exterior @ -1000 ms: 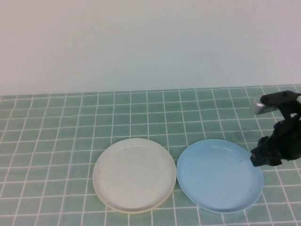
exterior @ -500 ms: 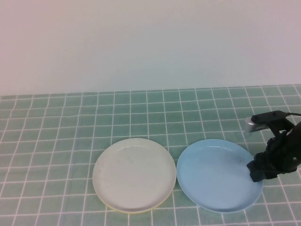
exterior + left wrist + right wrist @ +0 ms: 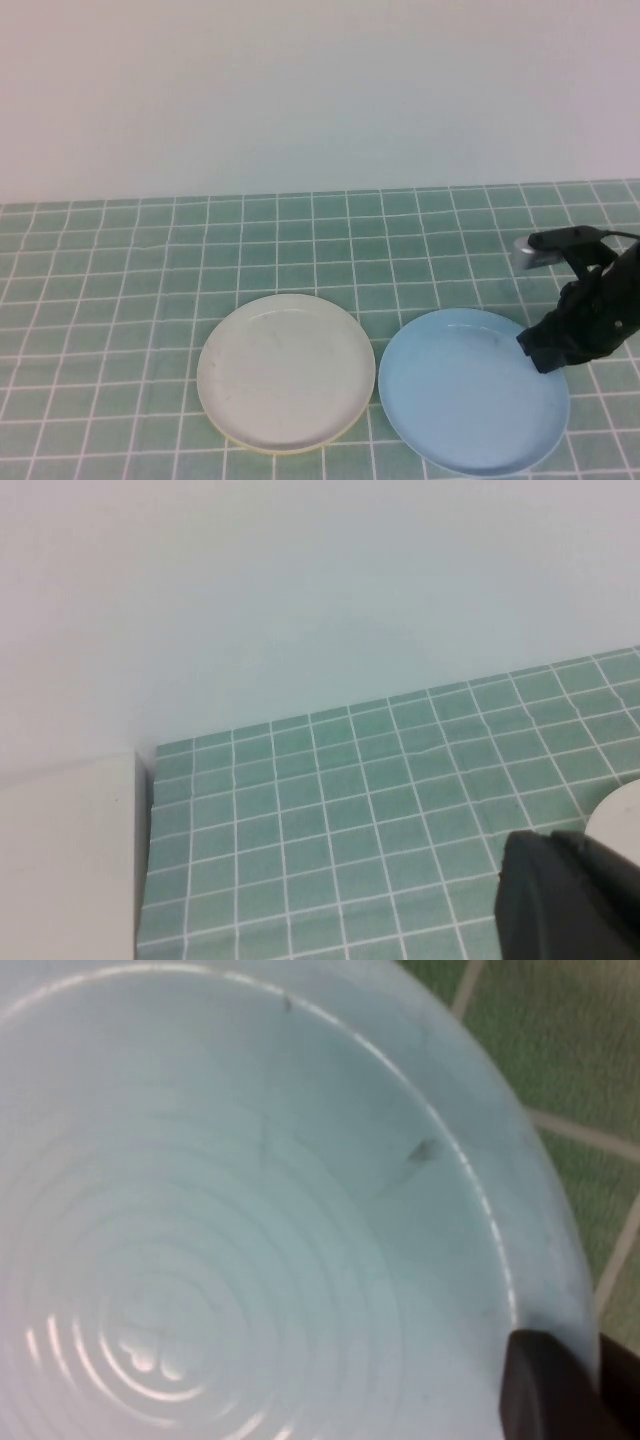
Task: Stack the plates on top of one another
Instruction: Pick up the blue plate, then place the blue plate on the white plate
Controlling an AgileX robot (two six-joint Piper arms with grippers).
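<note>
The white plate [image 3: 285, 365] lies on the yellow plate, of which only a thin rim [image 3: 240, 441] shows at the front left. The light blue plate [image 3: 460, 390] lies just to its right, apart from it. My right gripper [image 3: 545, 350] is shut on the blue plate's right rim; in the right wrist view the plate [image 3: 250, 1210] fills the frame and my right gripper [image 3: 595, 1380] has one finger inside the rim and one outside. My left gripper [image 3: 560, 900] is out of the high view; its dark fingers lie together above the mat near the white plate's edge [image 3: 622, 815].
A green tiled mat [image 3: 120, 300] covers the table, with a plain white wall [image 3: 300, 90] behind it. In the left wrist view a white block [image 3: 65, 860] borders the mat's edge.
My right gripper has moved down and left onto the blue plate's right rim and closed on it. The blue plate has shifted slightly towards the front right. The white plate has not moved.
</note>
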